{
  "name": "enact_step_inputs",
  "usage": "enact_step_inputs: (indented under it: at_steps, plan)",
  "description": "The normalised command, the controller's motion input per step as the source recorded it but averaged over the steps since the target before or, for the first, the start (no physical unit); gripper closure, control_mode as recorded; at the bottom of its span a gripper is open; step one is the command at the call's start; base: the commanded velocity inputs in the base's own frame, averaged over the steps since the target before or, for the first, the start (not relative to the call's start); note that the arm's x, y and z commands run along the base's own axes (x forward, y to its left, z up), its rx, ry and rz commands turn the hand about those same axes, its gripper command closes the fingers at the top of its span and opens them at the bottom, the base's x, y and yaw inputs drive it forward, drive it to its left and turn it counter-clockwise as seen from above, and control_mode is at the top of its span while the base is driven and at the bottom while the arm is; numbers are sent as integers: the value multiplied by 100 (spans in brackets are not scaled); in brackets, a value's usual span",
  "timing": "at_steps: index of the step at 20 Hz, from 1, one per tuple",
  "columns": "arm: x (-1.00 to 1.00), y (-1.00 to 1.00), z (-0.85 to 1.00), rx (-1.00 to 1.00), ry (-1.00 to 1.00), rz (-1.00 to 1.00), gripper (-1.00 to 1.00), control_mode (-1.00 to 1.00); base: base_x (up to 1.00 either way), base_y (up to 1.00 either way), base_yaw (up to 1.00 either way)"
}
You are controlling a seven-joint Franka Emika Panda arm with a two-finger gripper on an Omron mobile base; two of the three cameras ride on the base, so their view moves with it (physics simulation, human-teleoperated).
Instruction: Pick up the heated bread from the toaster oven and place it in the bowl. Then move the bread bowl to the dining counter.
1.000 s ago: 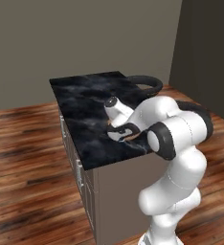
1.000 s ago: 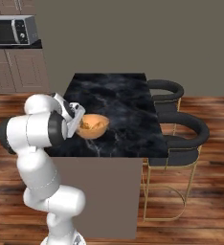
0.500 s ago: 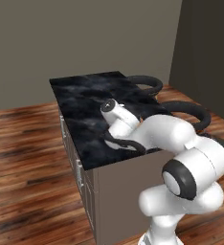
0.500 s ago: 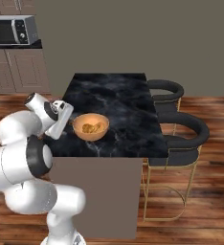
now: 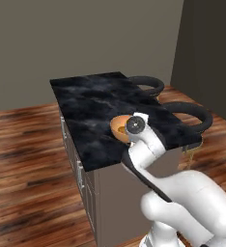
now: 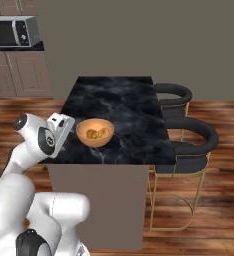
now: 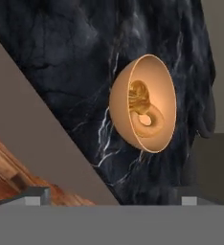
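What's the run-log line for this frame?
bowl: on dining counter | bread: in bowl | gripper: open, clear of bowl

The left base view sat behind the arm on its left side and looked forward and down across the dining counter [image 5: 93,108] from one long edge, with the two stools [image 5: 192,113] on the far side. The right base view looked from behind on the other side, facing the counter's short end, stools [image 6: 191,137] off to the right and a microwave [image 6: 11,31] at top left. Both shared the marble top and the bowl [image 6: 94,132] (it's partly behind the arm from the left, [image 5: 118,126]). The hand view was much nearer and rolled sideways, so the bowl [image 7: 121,103] looked tipped on its side against the marble.
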Motion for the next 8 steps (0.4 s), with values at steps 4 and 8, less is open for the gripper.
enact_step_inputs:
  at_steps: [4, 8]
  plan:
    - [-100, -92, 5, 21, -27, -1, -100, -100, 0, 0, 0]
    - [-67, -46, 0, 6, -10, -13, -100, -100, 0, 0, 0]
